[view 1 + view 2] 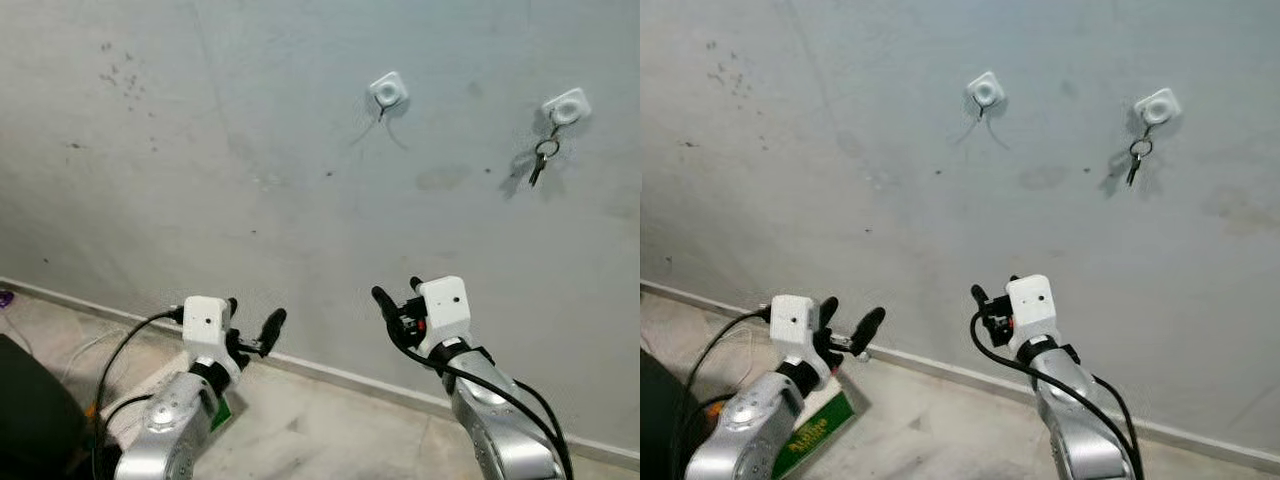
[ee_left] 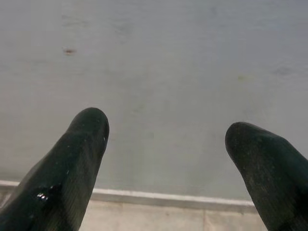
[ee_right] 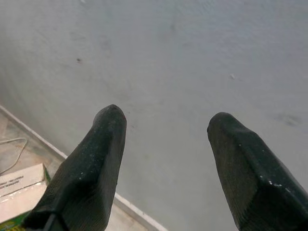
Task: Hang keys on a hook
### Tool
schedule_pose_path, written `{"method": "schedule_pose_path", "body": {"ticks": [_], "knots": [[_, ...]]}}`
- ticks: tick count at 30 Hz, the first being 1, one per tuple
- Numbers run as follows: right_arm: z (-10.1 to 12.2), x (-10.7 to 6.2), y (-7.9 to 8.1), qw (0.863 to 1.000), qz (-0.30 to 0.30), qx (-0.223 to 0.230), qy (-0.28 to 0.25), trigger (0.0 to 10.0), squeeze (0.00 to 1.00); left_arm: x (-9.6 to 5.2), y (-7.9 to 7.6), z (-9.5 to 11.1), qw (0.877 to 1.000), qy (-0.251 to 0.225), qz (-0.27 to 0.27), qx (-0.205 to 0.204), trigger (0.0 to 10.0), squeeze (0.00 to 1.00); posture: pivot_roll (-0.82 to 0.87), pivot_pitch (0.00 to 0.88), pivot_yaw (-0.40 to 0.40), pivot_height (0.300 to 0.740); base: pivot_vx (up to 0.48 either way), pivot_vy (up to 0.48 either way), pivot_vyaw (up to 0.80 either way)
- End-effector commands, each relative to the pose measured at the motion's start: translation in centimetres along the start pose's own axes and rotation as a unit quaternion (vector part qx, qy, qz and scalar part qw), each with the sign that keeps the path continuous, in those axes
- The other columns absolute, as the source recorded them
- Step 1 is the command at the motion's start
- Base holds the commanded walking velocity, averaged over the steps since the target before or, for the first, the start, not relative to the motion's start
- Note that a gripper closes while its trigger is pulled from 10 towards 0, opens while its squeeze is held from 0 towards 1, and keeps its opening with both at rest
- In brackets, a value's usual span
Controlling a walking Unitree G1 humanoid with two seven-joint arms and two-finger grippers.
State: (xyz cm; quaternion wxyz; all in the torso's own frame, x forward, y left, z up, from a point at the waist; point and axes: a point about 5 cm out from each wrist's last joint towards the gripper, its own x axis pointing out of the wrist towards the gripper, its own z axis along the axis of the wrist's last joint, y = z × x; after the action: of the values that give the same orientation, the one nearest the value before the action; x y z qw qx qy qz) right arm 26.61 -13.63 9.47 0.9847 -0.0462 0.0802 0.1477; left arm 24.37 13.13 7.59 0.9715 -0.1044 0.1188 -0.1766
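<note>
Left gripper [image 1: 252,322] sits low near the base of the wall, its two black fingers [image 2: 72,163] spread wide with nothing between them, pointed at bare plaster just above the skirting strip [image 2: 159,197]. Beside that arm on the floor lies a green-edged box [image 1: 815,430] and a white cable [image 1: 120,360]. Moving rightward, the right gripper [image 1: 398,298] is raised a little higher in front of the wall, its fingers [image 3: 91,173] likewise parted wide and holding nothing. Above it, the first hook [image 1: 388,92] carries no keys; a thin dark mark hangs under it, too small to say whether it is the hook's prong or a scratch. Further right, the second hook [image 1: 566,106] has the keys [image 1: 543,157] dangling from it on a ring, resting against the wall and well apart from both grippers. By that evidence I judge the task essentially finished: the keys hang, both grippers are free, and only pulling the arms away seems left. How securely the ring sits on the hook cannot be made out, nor how many keys there are; the far left edge shows a dark shape [image 1: 30,410] cut off by the frame.
</note>
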Motion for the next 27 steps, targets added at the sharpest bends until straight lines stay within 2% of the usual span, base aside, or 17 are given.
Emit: {"method": "schedule_pose_path", "body": {"ticks": [1, 18, 27], "knots": [[0.10, 0.07, -0.01, 1.000, -0.003, 0.001, 0.002, 10.0, 0.00, -0.06, 0.12, 0.29, 1.000, -0.002, 0.000, 0.005, 10.0, 0.00, -0.04, 0.000, 0.090, 0.740, 0.000, 0.000, -0.77], [-0.02, 0.06, 0.16, 1.000, 0.001, 0.001, 0.005, 10.0, 0.00, -0.03, -0.30, 0.29, 1.000, 0.001, -0.015, -0.004, 10.0, 0.00, -0.04, 0.000, 0.089, 0.740, 0.000, 0.000, -0.75], [-0.14, -0.13, -0.02, 1.000, 0.001, 0.000, 0.007, 10.0, 0.00, -0.08, -0.41, 0.17, 1.000, 0.003, -0.014, -0.001, 10.0, 0.00, -0.05, 0.000, 0.088, 0.740, 0.000, 0.000, -0.09]]}}
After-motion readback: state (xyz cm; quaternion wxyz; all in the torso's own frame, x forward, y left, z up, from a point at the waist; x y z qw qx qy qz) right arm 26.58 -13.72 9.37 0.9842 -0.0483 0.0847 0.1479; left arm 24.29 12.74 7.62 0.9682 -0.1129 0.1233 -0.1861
